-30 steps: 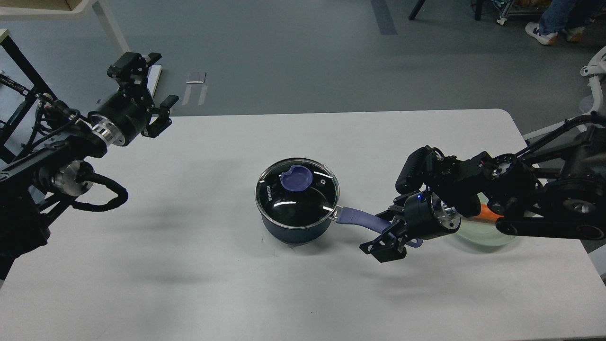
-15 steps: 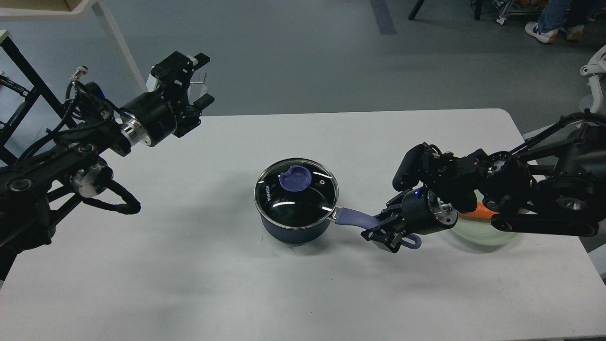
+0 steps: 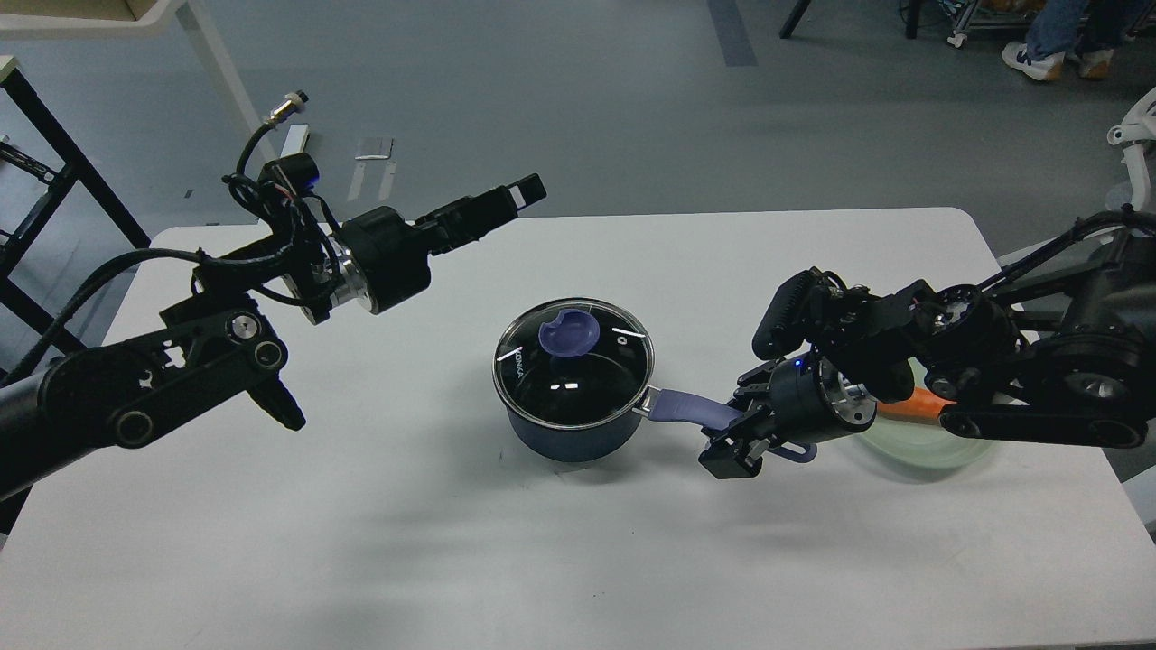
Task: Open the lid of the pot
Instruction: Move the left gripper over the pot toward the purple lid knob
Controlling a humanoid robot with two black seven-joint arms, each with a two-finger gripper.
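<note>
A dark blue pot (image 3: 569, 431) stands mid-table with its glass lid (image 3: 578, 384) on; the lid has a purple knob (image 3: 567, 332). The pot's purple handle (image 3: 684, 409) points right. My right gripper (image 3: 736, 433) is shut on the far end of that handle, low over the table. My left gripper (image 3: 510, 200) hangs in the air up and left of the lid, apart from it, pointing right. It is seen side-on, so its two fingers overlap and their gap does not show.
A pale green plate (image 3: 930, 449) with an orange carrot-like piece (image 3: 908, 407) lies behind my right forearm at the table's right. The white table (image 3: 361, 542) has its far edge just behind my left gripper. Black frames stand off-table at the far left.
My left arm swung right from the table's far-left corner toward the pot. My right gripper closed on the handle, and the pot shifted slightly right.
</note>
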